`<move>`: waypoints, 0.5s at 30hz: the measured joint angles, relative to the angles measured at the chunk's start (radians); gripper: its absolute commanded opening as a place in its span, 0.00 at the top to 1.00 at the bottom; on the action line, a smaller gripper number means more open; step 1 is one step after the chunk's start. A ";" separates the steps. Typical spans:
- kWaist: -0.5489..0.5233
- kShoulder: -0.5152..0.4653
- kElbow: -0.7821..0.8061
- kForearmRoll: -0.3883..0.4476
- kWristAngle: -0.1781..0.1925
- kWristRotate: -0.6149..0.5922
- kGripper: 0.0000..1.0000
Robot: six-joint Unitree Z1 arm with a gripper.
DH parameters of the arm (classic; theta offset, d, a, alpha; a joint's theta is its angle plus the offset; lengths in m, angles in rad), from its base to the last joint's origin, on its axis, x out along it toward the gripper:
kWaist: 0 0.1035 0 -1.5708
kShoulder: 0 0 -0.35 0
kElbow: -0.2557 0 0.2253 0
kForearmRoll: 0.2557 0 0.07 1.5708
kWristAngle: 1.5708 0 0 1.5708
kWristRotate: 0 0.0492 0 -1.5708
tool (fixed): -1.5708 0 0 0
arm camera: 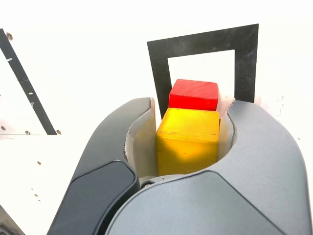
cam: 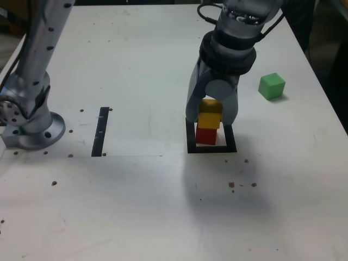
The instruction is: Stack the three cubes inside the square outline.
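Observation:
A red cube [cam: 206, 135] [arm camera: 193, 94] sits inside the black square outline [cam: 211, 148] [arm camera: 203, 45]. On top of it rests a yellow cube [cam: 209, 119] [arm camera: 188, 139], with my gripper [cam: 212, 115] [arm camera: 188, 142] shut on it from both sides. The yellow cube looks slightly offset from the red one. A green cube [cam: 271, 86] lies apart on the table, toward the exterior view's right and farther back; it is out of the wrist view.
A narrow black strip [cam: 101, 131] [arm camera: 25, 83] is taped to the table on the exterior view's left. The arm's base [cam: 30, 128] stands at the far left of the exterior view. Small dark specks dot the white tabletop [cam: 163, 206].

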 measured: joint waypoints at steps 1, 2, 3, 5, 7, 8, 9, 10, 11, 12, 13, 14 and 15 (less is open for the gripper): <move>0.001 0.000 0.000 0.000 0.001 0.000 0.82; 0.001 0.000 0.000 0.000 0.001 0.001 0.82; 0.002 0.000 0.000 0.000 0.002 0.002 0.82; 0.002 0.000 0.000 0.000 0.006 0.002 0.82; 0.002 0.000 0.000 0.000 0.009 0.002 0.82; 0.002 0.000 0.000 0.000 0.011 0.002 0.82; 0.002 0.000 0.000 0.000 0.012 0.002 0.82; 0.003 0.000 0.000 0.000 0.012 0.002 0.82; 0.003 0.000 0.000 0.000 0.012 0.002 0.82; 0.003 0.000 0.000 0.000 0.012 0.002 0.82; 0.004 0.000 0.000 0.000 0.012 0.002 0.81; 0.004 0.000 0.000 0.000 0.012 0.002 0.80; 0.004 0.000 0.000 0.000 0.012 0.002 0.79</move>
